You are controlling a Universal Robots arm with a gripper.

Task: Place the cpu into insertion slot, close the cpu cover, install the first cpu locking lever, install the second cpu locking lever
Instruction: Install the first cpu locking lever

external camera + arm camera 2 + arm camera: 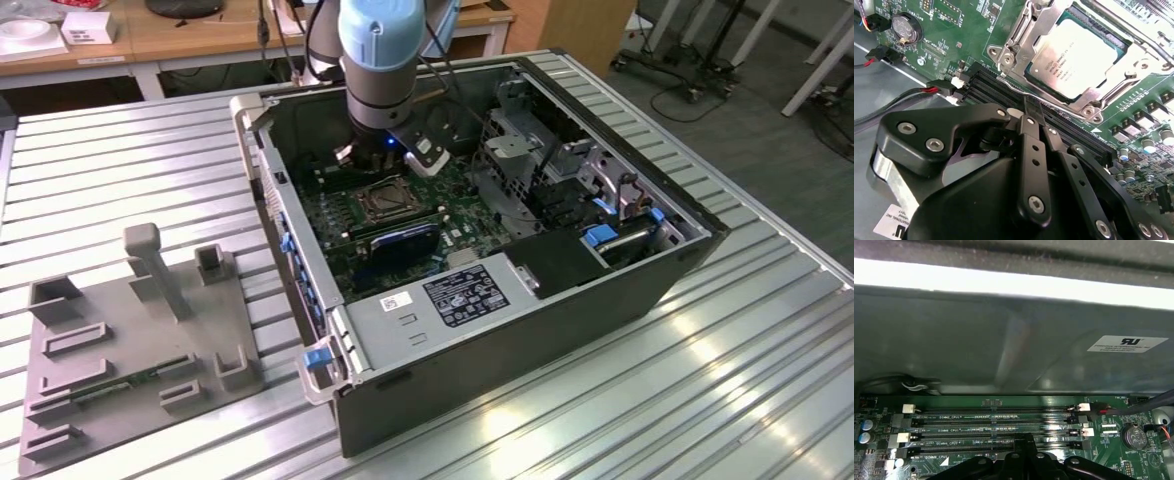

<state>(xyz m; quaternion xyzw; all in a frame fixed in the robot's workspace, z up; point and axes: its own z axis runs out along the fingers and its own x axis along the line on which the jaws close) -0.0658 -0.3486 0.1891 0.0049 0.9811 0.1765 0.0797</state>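
In the second wrist view the cpu [1079, 55] lies flat in the insertion slot [1097, 118], its silvery-beige top showing. The cpu cover [1021, 37] is folded down around it. A thin silvery locking lever [1046, 96] runs along the socket edge nearest my gripper [1027, 106]. The black fingers are shut together, with their tip right at that lever. A second lever [1119, 12] runs along the far side. In the exterior view the gripper [384, 160] hangs just behind the socket [382, 203] inside the open computer case [534, 330].
Long black memory slots [999, 426] lie under the gripper tip [1026, 441], beside the case wall [1004, 355]. A coin battery [906, 27] and cables [884, 52] sit nearby. On the exterior view's left a grey fixture plate [127, 350] rests on the ribbed metal table [134, 170].
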